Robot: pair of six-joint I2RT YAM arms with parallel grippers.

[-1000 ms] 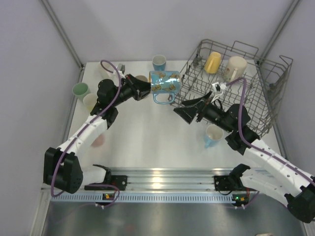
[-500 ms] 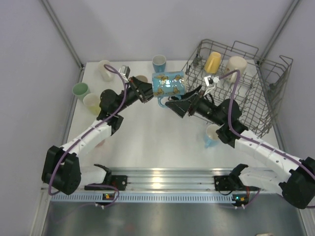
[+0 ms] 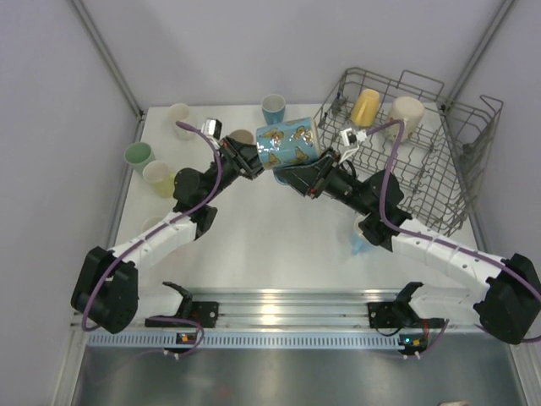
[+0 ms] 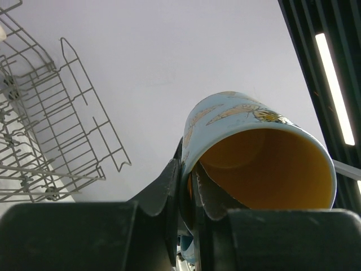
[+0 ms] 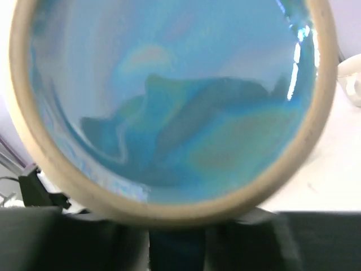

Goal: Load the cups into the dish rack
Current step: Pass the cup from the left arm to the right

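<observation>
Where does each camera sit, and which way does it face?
Top external: above and behind the bases, looking down on the table; both arms meet at the blue mug beside the dish rack.
Left wrist: looks up the wall; its jaws pinch the mug's rim.
Right wrist: faces the mug's base close up; jaws at bottom edge.
All share the mug.

Light blue mug [image 3: 286, 144] with gold butterfly print, orange-yellow inside, grey wire dish rack [image 3: 435, 173], yellow cup [image 3: 366, 106], cream cup [image 3: 405, 117].

Patterned mug [image 3: 286, 144] just beside dish rack [image 3: 439, 178]
</observation>
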